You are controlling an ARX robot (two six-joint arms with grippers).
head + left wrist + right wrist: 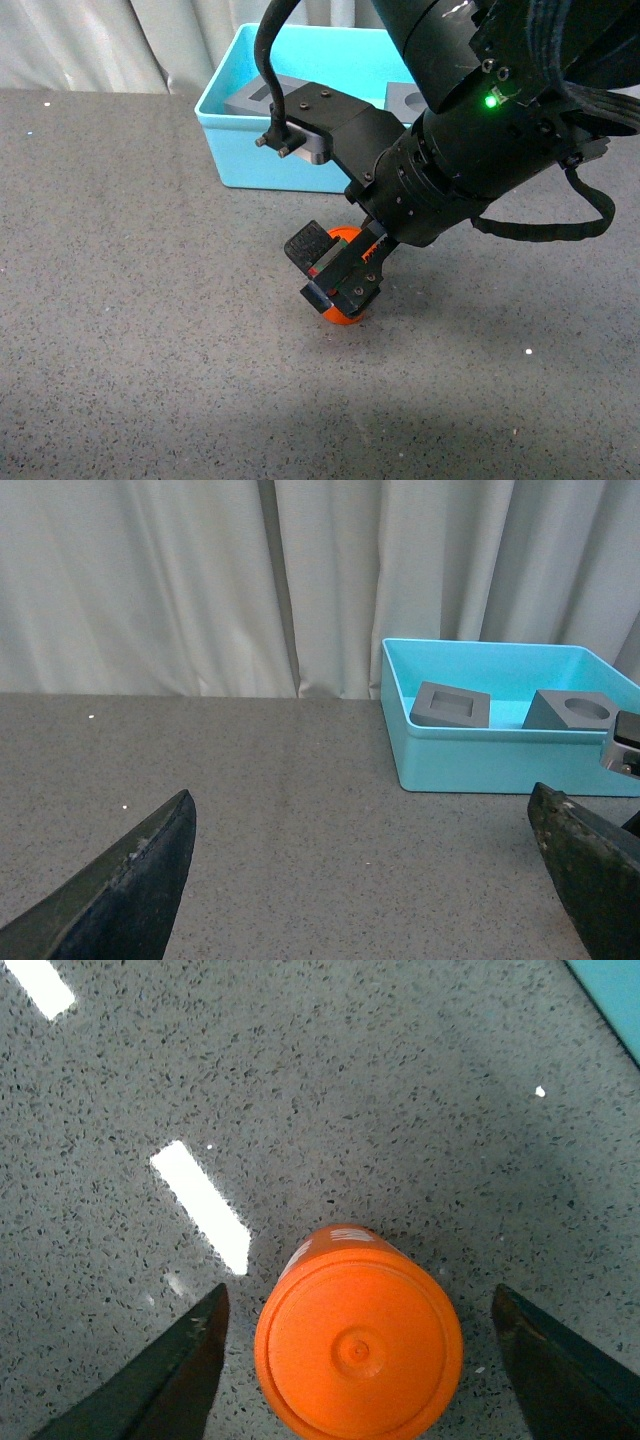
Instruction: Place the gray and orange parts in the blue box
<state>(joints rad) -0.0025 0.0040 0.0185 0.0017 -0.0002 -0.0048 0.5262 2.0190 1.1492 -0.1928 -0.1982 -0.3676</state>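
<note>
The orange cylinder (358, 1340) stands upright on the grey table, also partly seen in the front view (343, 317). My right gripper (335, 268) is open and straddles it, fingers (180, 1370) apart on either side, not touching. Both gray cubes lie inside the blue box (500, 765): the square-recess cube (450, 705) and the round-hole cube (575, 712). In the front view the box (240, 150) stands at the back, partly hidden by the right arm. My left gripper (370, 880) is open and empty above bare table, left of the box.
Pale curtains hang behind the table's far edge. The grey speckled tabletop (130, 300) stretches to the left and front. The right arm's black body (480, 120) covers much of the box in the front view.
</note>
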